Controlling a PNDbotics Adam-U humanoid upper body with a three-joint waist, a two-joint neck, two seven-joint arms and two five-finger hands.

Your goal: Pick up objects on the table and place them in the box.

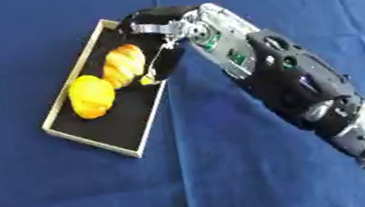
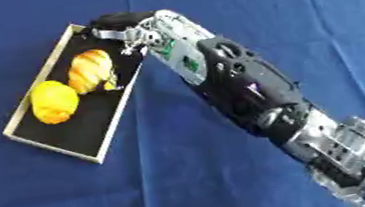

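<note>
Upper left of the frame: box (image 1: 66,133), shallow, pale wooden rim, black floor, lying askew on the blue cloth (image 1: 231,179).

Contents, 2 items showing clearly. Item 1: yellow rounded object (image 1: 91,95), lying in the middle of the box toward its left wall. Item 2: orange-and-cream striped object, croissant-like (image 1: 124,64), lying just above and to the right of item 1, the 2 touching or nearly so. A small yellow bit (image 1: 147,80) is peeking out at the lower right of item 2; what it is cannot be told.

Right hand (image 1: 156,23): hovering over the upper right corner of the box, just beside item 2, dark against the black floor. Its fingers are spread.

Right arm (image 1: 288,76): black with silver joints, stretching diagonally from the lower right corner of the frame up to the box.
</note>
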